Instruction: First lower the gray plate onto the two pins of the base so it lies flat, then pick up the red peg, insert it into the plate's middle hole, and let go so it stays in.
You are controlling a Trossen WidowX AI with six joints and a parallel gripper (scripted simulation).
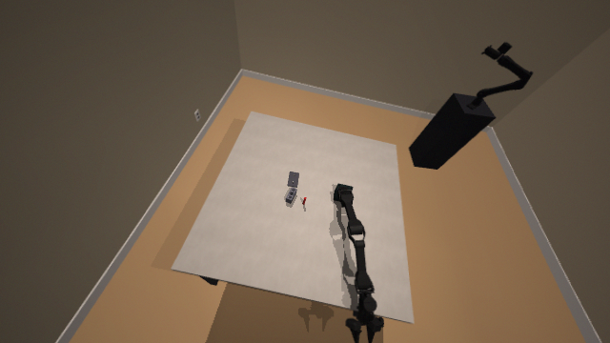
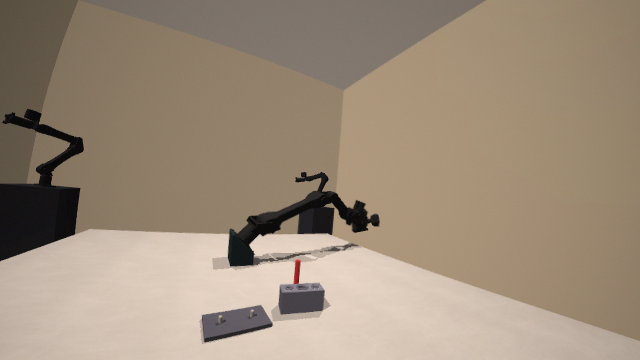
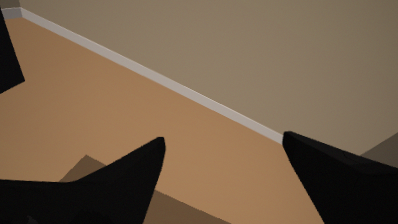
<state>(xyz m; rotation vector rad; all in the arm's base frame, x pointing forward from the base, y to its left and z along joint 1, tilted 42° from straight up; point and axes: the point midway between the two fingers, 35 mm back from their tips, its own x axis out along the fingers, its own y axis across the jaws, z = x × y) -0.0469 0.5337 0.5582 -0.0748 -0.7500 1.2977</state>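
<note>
The flat dark gray base (image 1: 294, 176) (image 2: 236, 328) lies on the table with its two pale pins pointing up and bare. The gray plate (image 1: 289, 200) (image 2: 301, 302), a thick block with three holes on top, sits on the table beside the base, off the pins. The red peg (image 1: 304, 201) (image 2: 297, 272) stands roughly upright near the plate; its lower end is hidden behind the plate in the exterior view. My gripper (image 1: 363, 335) (image 3: 223, 140) is open and empty, beyond the table's edge and far from all three. The wrist view shows none of the task's objects.
The pale table (image 1: 238, 233) (image 2: 125, 295) carries the arm's mount (image 2: 240, 250). Another black arm stands on a tall black box (image 1: 453, 131) (image 2: 37, 215) off the table. A further arm on a dark box (image 2: 316, 220) shows at the back in the exterior view.
</note>
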